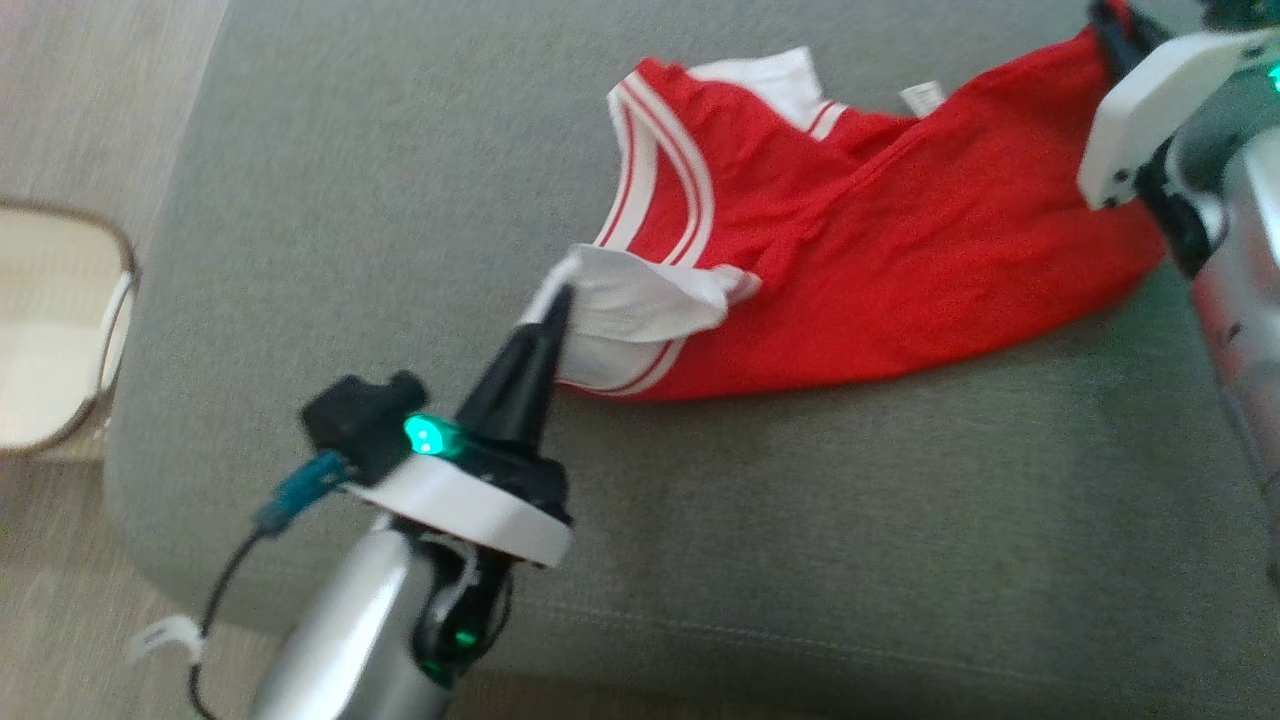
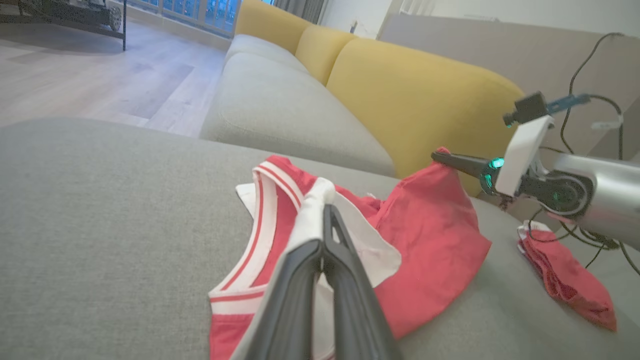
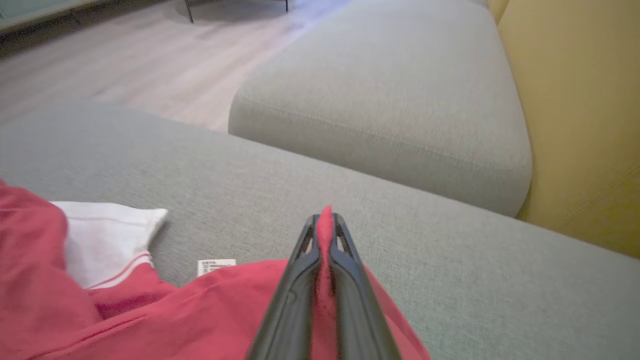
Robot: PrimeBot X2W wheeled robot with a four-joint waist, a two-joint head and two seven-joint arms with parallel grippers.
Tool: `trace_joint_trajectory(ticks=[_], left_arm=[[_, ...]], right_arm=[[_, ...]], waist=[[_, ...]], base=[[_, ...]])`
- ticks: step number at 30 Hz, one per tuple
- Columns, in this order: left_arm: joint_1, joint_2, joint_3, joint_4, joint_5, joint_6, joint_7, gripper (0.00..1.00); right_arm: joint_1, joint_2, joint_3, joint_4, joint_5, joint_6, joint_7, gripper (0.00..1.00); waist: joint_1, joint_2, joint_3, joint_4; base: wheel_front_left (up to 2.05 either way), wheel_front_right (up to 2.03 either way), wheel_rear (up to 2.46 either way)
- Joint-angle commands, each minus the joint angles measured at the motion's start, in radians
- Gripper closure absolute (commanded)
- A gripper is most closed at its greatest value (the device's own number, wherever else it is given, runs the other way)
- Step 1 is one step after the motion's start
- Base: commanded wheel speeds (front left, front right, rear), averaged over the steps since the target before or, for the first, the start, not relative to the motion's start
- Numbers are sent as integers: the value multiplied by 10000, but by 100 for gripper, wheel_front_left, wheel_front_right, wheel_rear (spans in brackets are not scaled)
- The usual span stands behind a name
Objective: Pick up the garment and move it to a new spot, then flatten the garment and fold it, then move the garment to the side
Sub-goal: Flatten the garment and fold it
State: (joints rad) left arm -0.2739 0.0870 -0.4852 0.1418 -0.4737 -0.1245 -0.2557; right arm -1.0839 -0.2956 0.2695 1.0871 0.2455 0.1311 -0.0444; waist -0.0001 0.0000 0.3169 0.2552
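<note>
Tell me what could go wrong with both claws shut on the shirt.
The left claw grips only the white sleeve tip, which may slip free. The right claw pinches a thin fold of the shirt, so lifting could leave it bunched. Another red cloth near the right arm might snag.

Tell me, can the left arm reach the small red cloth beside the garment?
Probably not: the left claw is shut on the garment, and the right arm crosses before the small red cloth.
</note>
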Motion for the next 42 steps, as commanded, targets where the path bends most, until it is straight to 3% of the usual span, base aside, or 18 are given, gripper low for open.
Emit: trace_joint_trajectory(ticks=[1, 6, 11, 17, 20, 27, 33, 36, 39, 42], left_arm=[[-34, 219, 569, -410, -214, -61, -61, 100], [-39, 384, 1641, -919, -1444, -56, -23, 100], [-342, 758, 2424, -1872, -2083, 244, 531, 100], [-915, 1011, 3196, -2961, -2808, 853, 1429, 100], [-1247, 738, 3539, -3438, -3694, 1224, 1992, 100], [-1810, 496, 4126, -4576, -4639, 2129, 2751, 100], [-2275, 414, 4828, -5731, -5262, 3087, 3224, 100], [-2610, 694, 5102, -6093, -5407, 3660, 3780, 100], [-3194, 1107, 5118, -5824, -5406, 3946, 4357, 100], [-4173, 1425, 5045, -5049, -5539, 4159, 4974, 100]], right_arm=[[162, 107, 291, -575, 344, -4, -212, 100], [876, -352, 1232, -2307, 1700, -4, -717, 100], [1459, -1074, 1231, -3854, 2540, -4, -1043, 100], [1966, -1340, 399, -5184, 2778, -4, -1112, 100], [2258, -1335, -229, -6022, 2807, -4, -1193, 100], [3030, -1129, -1842, -8201, 2519, -4, -962, 100], [3937, -564, -3018, -10898, 2095, -4, 428, 100], [4241, -10, -3553, -12246, 1971, -4, 1654, 100], [3990, 235, -3698, -12736, 1796, -4, 2484, 100], [3245, 622, -3780, -12469, 1919, -4, 3267, 100]], waist=[[1, 0, -753, -635], [1, 0, -1683, -1325], [1, 0, -2424, -1964], [1, 0, -3041, -2535], [1, 0, -3276, -2686], [1, 0, -3508, -2870], [1, 0, -3534, -2966], [1, 0, -3309, -3012], [1, 0, -2773, -3022], [1, 0, -1878, -3004]], base=[[0, 0, 0], [0, 0, 0], [0, 0, 0], [0, 0, 0], [0, 0, 0], [0, 0, 0], [0, 0, 0], [0, 0, 0], [0, 0, 0], [0, 0, 0]])
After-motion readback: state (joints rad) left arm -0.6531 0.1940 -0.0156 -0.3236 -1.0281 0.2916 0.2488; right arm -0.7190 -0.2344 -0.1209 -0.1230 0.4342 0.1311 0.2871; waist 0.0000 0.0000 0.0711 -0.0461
